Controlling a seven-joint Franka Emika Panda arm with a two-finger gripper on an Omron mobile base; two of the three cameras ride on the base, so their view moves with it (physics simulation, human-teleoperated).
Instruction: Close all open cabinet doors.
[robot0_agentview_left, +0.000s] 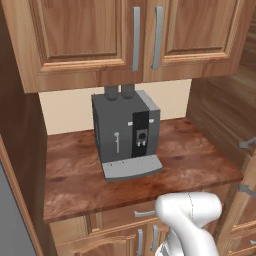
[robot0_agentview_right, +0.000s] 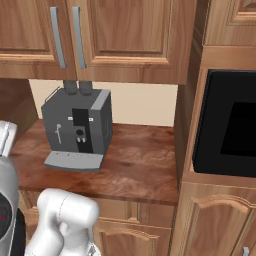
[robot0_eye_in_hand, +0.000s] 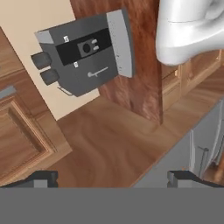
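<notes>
Two tall brown cabinet doors hang above the counter, the left door (robot0_agentview_left: 80, 35) and the right door (robot0_agentview_left: 200, 30), their grey bar handles (robot0_agentview_left: 136, 37) side by side. Both lie flush with the cabinet front, as the left door (robot0_agentview_right: 25, 30) and right door (robot0_agentview_right: 130, 30) also do from the other side. In the rolled hand view my gripper (robot0_eye_in_hand: 113, 180) is open, its fingertips (robot0_eye_in_hand: 41, 179) wide apart with nothing between them. It hangs in the air before a broad wooden panel (robot0_eye_in_hand: 109, 144), with part of a cabinet door (robot0_eye_in_hand: 17, 140) at the left edge.
A grey coffee machine (robot0_agentview_left: 127, 132) stands on the wooden counter (robot0_agentview_left: 200, 160). Drawers and small base doors (robot0_agentview_left: 145, 235) sit below it. A black oven (robot0_agentview_right: 230, 125) fills the tall unit on the right. A dark side panel (robot0_agentview_left: 20, 150) and a grey appliance (robot0_eye_in_hand: 205, 144) stand on the left.
</notes>
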